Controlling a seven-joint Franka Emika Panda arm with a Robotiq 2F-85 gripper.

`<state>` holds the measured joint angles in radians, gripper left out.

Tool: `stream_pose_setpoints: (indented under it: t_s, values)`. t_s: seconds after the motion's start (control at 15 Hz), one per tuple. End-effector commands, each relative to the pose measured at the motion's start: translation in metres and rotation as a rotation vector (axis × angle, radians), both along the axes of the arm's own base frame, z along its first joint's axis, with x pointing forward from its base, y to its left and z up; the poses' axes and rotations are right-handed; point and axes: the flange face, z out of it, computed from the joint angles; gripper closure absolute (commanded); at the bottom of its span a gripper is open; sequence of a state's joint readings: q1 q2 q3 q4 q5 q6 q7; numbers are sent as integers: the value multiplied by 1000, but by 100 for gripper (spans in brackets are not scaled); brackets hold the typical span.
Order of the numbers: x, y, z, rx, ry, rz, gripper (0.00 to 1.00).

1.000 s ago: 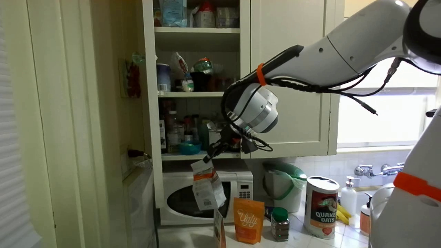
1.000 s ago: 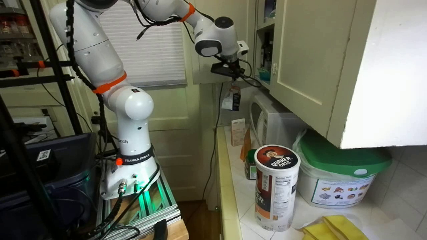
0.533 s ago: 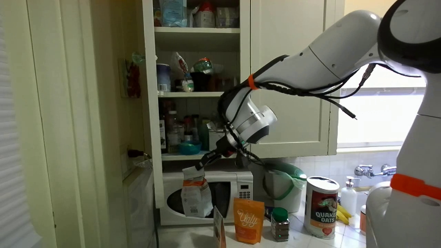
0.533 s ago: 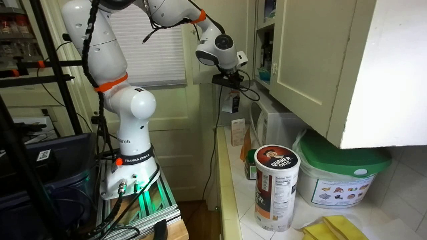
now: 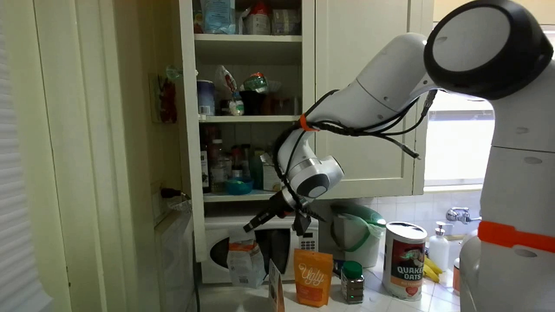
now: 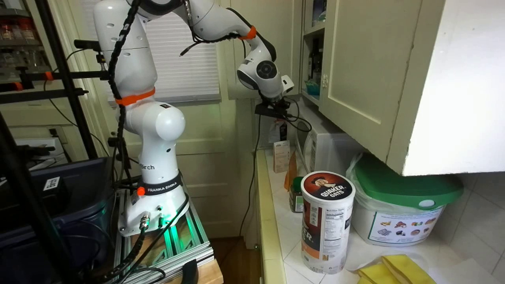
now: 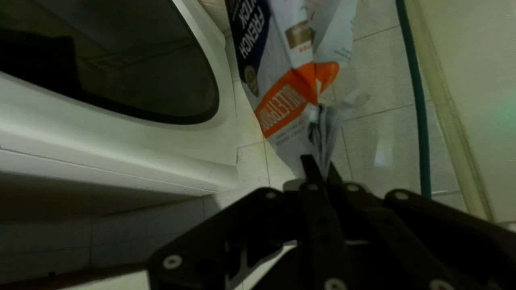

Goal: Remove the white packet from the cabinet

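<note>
The gripper point(image 7: 321, 169) pinches the crumpled top of the white packet point(image 7: 296, 80), which hangs below it with the far end cut off by the edge of the wrist view. In an exterior view a carton point(image 6: 281, 157), lower than the gripper, hides the packet's base, and contact with the counter point(image 6: 287, 228) cannot be told. Above the gripper, the cabinet point(image 5: 248, 38) runs out of frame, its bottles point(image 5: 218, 164) too dim to make out.

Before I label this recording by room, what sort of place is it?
Probably a home kitchen: a boxy white microwave, a tall white cylindrical Quaker Oats canister, and a silvery metal wall tap.
</note>
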<state>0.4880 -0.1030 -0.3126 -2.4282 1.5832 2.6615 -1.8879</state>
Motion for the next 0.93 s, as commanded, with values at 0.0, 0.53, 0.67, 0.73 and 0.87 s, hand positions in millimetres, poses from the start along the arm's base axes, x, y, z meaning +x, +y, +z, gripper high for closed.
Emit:
stream_pose_setpoints:
  t_s: [0.0, 0.53, 0.67, 0.73, 0.87]
  values:
    - [18, 9, -27, 4, -35, 42, 99]
    - [16, 4, -28, 2, -10, 23, 99]
    - [21, 7, -39, 14, -27, 9, 99]
    - [25, 9, -43, 27, -38, -3, 99]
    - [31, 11, -52, 31, -71, -34, 99]
